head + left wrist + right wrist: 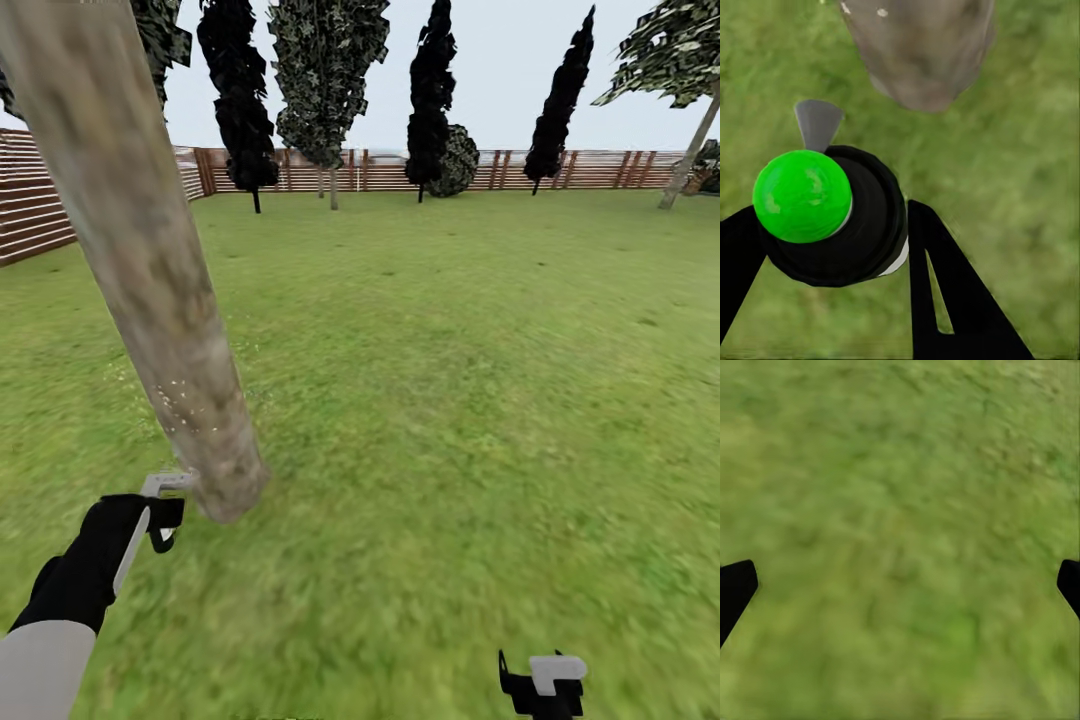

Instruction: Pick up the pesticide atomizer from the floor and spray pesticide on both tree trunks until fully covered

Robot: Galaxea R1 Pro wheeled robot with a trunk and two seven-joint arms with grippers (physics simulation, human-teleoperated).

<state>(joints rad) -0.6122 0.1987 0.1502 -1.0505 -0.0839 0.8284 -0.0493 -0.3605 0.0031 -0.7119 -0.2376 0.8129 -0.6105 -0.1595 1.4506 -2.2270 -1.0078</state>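
The left claw [832,247] is clamped on the pesticide atomizer [832,217], its black fingers [945,285] pressed to either side of a round black body capped by a glossy bright-green dome, with a small grey nozzle tab [817,124] jutting out ahead. In the head view this claw [165,510] sits low on the left, just beside the foot of the tree trunk [150,260], a thick, smooth, mottled grey-brown column leaning up to the top left corner. A few tiny white specks of pesticide [180,405] dot the bark near its base. The trunk's base [919,49] also shows just ahead of the nozzle in the left wrist view. The right claw [900,585] is spread wide and empty over blurred green lawn [900,472]; in the head view it [545,685] hangs low on the right. A brown slatted fence [600,170] and dark columnar trees [430,90] line the far edge. No writing is legible.
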